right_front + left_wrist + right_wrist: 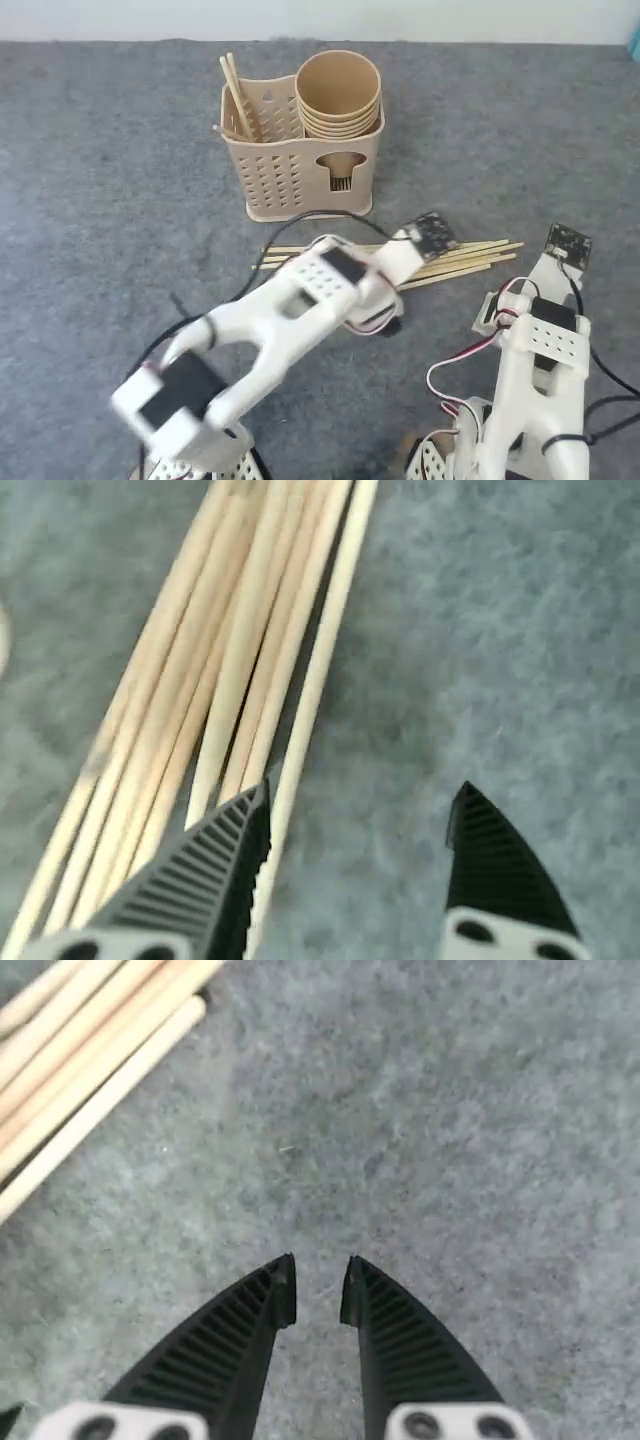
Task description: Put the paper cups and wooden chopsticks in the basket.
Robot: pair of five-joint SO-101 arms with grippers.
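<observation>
Left jaws, spread wide, straddle bare table (480,630); the wooden chopsticks (250,660) lie just outside one tip, long axis running straight ahead. Right jaws, narrowly parted, hang farther off.

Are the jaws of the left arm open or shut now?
Open. In the left wrist view the left gripper has its jaws wide apart, bare carpet between them, nothing held; the wooden chopsticks lie by one jaw.
</observation>
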